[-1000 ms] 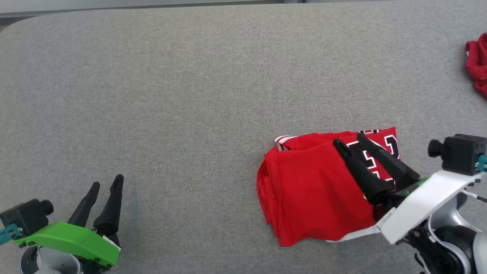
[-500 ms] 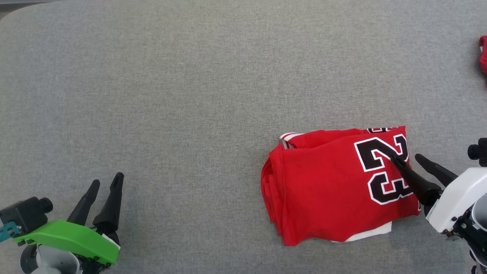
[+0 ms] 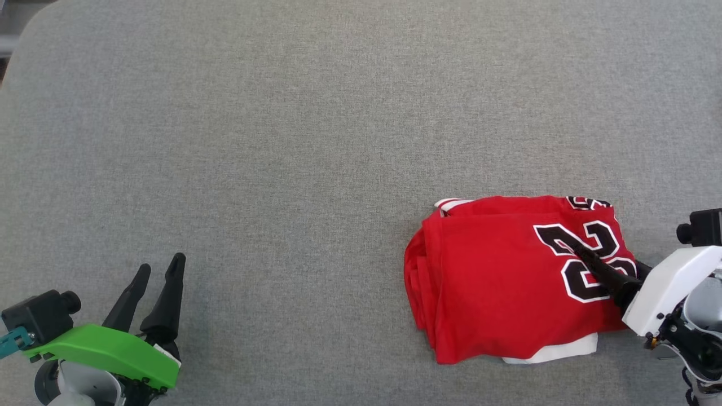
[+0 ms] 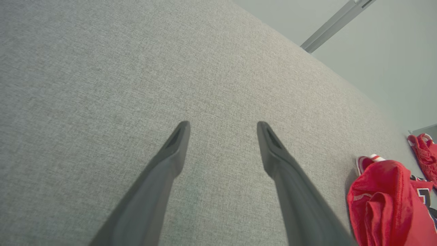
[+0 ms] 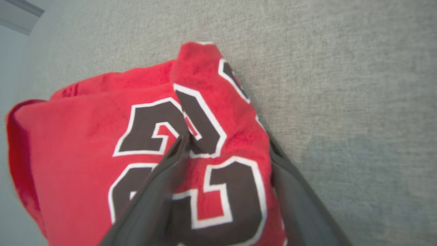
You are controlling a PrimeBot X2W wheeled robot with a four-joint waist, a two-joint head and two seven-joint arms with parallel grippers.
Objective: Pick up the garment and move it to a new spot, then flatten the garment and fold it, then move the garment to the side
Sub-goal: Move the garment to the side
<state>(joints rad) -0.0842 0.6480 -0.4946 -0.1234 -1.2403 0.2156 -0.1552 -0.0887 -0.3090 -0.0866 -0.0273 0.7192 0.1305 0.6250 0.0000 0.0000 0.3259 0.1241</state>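
– How many garments are there?
– One folded red jersey (image 3: 496,276) with a black, white-edged 23. It lies flat on the right half of the grey table (image 3: 282,141), toward the robot's side and well apart from the rounded far-left corner. One white layer (image 3: 558,352) peeks from under its near edge.
– And the right gripper (image 5: 229,143)?
– Spread wide, with its two fingers straddling the jersey's right edge. One finger (image 5: 164,184) lies on top across the number, the other runs beside the cloth.
– The left?
– The left gripper (image 3: 161,261) is also wide, holding nothing, over bare table at the left. One more red cloth (image 4: 423,153) lies beyond the jersey, apart from it.
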